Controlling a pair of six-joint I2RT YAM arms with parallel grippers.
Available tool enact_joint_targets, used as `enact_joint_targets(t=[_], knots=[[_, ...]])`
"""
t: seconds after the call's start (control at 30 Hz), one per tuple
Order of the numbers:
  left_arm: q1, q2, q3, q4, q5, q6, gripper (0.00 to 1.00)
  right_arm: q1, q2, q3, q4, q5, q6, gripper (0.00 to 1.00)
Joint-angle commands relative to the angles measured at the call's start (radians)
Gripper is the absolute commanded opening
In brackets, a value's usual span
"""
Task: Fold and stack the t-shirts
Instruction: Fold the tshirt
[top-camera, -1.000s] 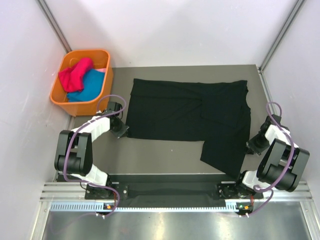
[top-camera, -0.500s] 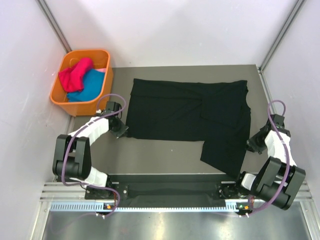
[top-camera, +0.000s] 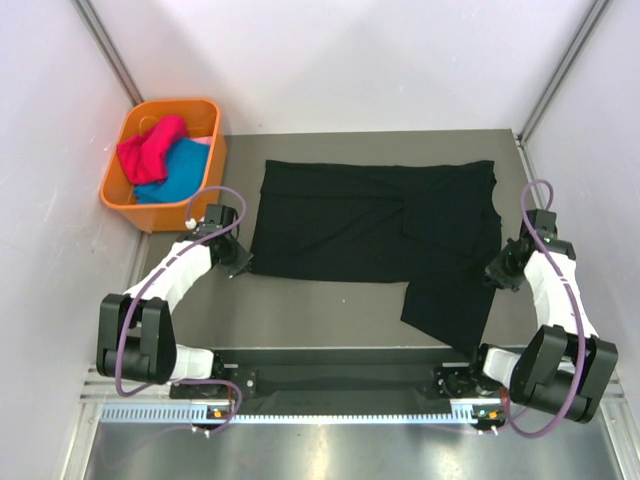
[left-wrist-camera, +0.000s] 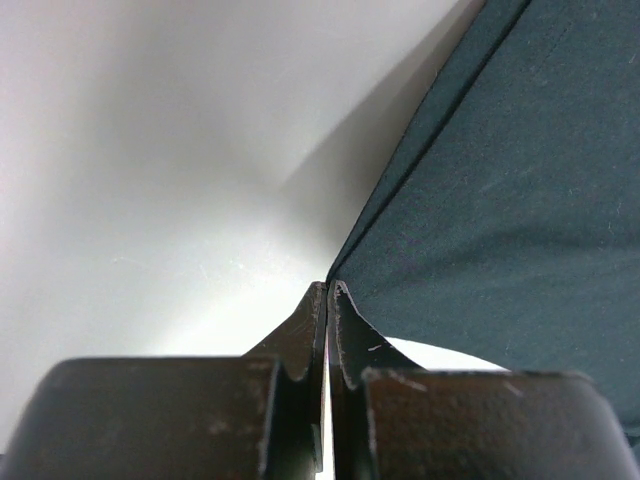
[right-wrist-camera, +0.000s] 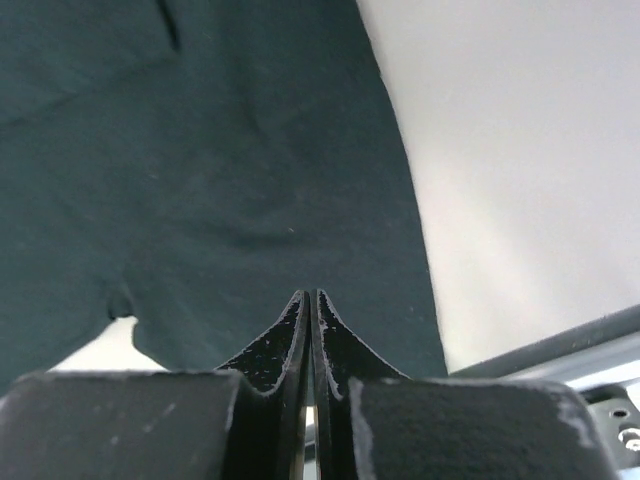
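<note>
A large black t-shirt (top-camera: 370, 215) lies spread on the grey table, partly folded, with one flap hanging toward the near right (top-camera: 450, 310). My left gripper (top-camera: 243, 262) is shut on the shirt's near-left corner; in the left wrist view the gripper (left-wrist-camera: 328, 290) touches the cloth's edge (left-wrist-camera: 500, 180). My right gripper (top-camera: 492, 275) is shut and empty, at the shirt's right edge; in the right wrist view its tip (right-wrist-camera: 308, 296) is over the black cloth (right-wrist-camera: 220, 170). A magenta-pink t-shirt (top-camera: 150, 148) and a teal-blue t-shirt (top-camera: 175, 178) lie in the basket.
An orange plastic basket (top-camera: 208, 170) stands at the far left corner of the table. White walls close in the table on three sides. A metal rail (top-camera: 340, 385) runs along the near edge by the arm bases.
Both arms have lifted: the left gripper rose a little at the shirt's left corner, and the right gripper rose a little more at the shirt's right edge.
</note>
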Motion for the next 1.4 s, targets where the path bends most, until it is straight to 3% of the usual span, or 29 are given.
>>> enact_joint_targets(t=[0.0, 0.17, 0.3, 0.33, 0.43, 0.53, 0.9, 1.13, 1.37], knots=[[0.001, -0.015, 0.014, -0.031, -0.021, 0.005, 0.0, 0.012, -0.005, 0.048, -0.002, 0.036, -0.022, 0.0], [0.001, -0.002, 0.016, 0.002, -0.012, 0.005, 0.0, -0.025, 0.069, 0.016, 0.024, 0.009, -0.022, 0.03], [-0.001, 0.016, 0.022, 0.025, -0.012, 0.028, 0.0, -0.051, 0.138, -0.011, 0.02, -0.014, -0.062, 0.24], [-0.001, 0.019, 0.02, 0.028, -0.013, 0.037, 0.0, -0.051, 0.146, -0.02, 0.015, -0.014, -0.057, 0.38], [-0.001, 0.03, 0.005, 0.058, -0.012, 0.05, 0.0, -0.051, 0.181, -0.035, 0.021, 0.004, -0.034, 0.59], [-0.001, 0.056, -0.001, 0.078, 0.0, 0.056, 0.0, -0.051, 0.219, -0.038, 0.032, 0.012, -0.026, 0.62], [0.001, 0.122, 0.055, 0.082, 0.013, 0.073, 0.0, -0.049, 0.336, -0.095, 0.136, 0.067, 0.021, 0.57], [0.002, 0.125, 0.077, 0.062, -0.015, 0.085, 0.0, -0.049, 0.316, -0.106, 0.132, 0.084, 0.035, 0.28], [0.001, 0.137, 0.079, 0.065, -0.007, 0.071, 0.0, -0.049, 0.318, -0.098, 0.132, 0.067, 0.023, 0.17]])
